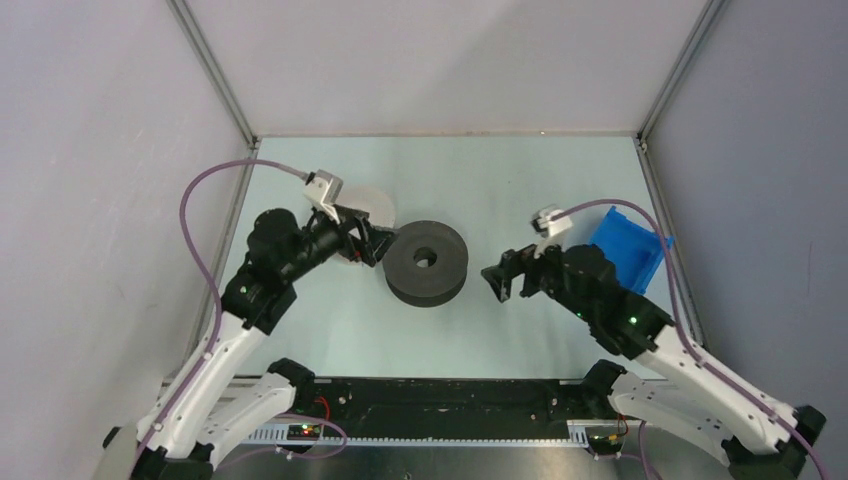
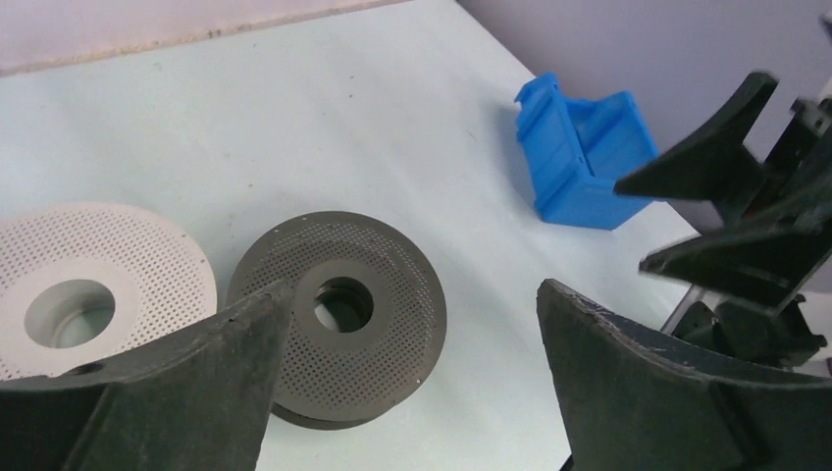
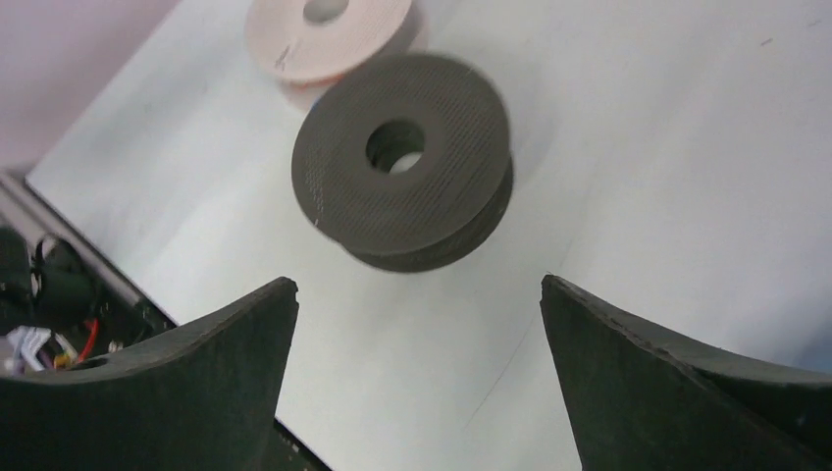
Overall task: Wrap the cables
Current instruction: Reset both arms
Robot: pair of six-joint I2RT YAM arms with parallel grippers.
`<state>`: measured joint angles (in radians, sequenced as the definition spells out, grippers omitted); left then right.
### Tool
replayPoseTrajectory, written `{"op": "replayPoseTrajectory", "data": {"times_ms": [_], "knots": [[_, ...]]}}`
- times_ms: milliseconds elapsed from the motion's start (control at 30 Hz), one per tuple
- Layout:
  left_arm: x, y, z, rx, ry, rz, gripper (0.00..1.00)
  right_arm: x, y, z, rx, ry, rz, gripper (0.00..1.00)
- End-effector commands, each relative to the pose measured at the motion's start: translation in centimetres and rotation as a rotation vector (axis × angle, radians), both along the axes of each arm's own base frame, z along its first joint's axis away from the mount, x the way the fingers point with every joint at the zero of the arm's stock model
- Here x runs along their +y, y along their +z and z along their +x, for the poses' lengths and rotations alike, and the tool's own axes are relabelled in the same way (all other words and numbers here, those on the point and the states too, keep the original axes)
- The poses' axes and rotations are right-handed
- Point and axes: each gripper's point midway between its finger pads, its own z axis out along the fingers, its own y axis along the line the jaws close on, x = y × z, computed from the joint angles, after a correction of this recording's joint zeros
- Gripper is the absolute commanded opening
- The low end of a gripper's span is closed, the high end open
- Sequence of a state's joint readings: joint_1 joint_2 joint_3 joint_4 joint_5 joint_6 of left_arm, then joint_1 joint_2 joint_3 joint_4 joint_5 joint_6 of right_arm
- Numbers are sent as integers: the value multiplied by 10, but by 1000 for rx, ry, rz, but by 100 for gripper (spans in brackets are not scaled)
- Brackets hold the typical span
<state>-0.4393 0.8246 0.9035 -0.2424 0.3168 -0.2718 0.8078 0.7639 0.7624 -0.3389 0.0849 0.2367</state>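
Thin purple cables run along both my arms, and a thin red wire shows in the right wrist view. A dark grey flanged spool (image 1: 425,262) lies flat mid-table, and it also shows in the left wrist view (image 2: 392,334) and the right wrist view (image 3: 432,196). A white spool (image 1: 372,205) lies just behind and to the left of it, partly hidden by my left arm, and shows in both wrist views (image 2: 98,255) (image 3: 329,39). My left gripper (image 1: 386,244) is open and empty at the dark spool's left rim (image 2: 414,289). My right gripper (image 1: 495,281) is open and empty, a short way right of the spool (image 3: 417,282).
A blue plastic bin (image 1: 625,250) stands at the right, behind my right arm, and shows in the left wrist view (image 2: 589,157). A hair-thin dark line (image 3: 500,378) marks the table between my right fingers; I cannot tell what it is. Enclosure walls stand on three sides.
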Motion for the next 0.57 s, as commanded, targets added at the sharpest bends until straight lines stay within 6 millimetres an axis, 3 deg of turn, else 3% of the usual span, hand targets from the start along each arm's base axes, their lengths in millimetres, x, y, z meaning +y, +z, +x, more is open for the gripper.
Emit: {"op": "replayPoseTrajectory", "data": {"times_ms": [0,133,333,533], "knots": [[3,24,-9,-177,-1,-47,99,-39,35,7,-92,-208,94,99],[13,31,-15,-250,34,-57,100,-55,61,6,-139,-286,188,100],[21,34,-20,-295,62,-51,100,-68,67,12,-145,-363,185,99],[25,36,-23,-323,65,-42,100,-65,73,16,-162,-368,202,99]]}}
